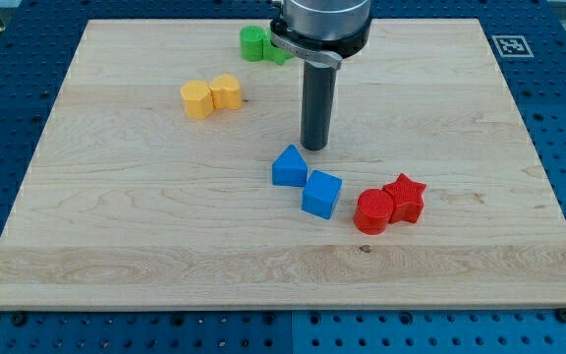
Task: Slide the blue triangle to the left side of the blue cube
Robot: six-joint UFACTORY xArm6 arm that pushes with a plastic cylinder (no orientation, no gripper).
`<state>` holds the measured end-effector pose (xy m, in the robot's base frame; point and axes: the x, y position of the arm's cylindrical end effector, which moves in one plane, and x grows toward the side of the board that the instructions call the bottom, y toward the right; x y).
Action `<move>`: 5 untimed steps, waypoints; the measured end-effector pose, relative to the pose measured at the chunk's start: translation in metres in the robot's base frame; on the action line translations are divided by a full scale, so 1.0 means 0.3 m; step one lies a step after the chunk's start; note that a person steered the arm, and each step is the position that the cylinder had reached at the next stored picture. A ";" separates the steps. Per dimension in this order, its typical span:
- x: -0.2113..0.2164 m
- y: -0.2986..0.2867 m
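The blue triangle [289, 167] lies near the board's middle, touching the blue cube [321, 194], which sits just to its lower right. My tip [313, 147] rests on the board just above and to the right of the blue triangle, a small gap away from it. The rod rises straight up to the arm's metal collar at the view's top.
Two yellow blocks [210, 96] sit together at the upper left. Green blocks [260, 44] lie at the top, partly hidden behind the arm. A red cylinder [372, 211] and a red star [405, 198] touch each other right of the blue cube. The wooden board [116, 246] is surrounded by a blue perforated table.
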<state>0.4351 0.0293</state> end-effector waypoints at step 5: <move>0.086 -0.104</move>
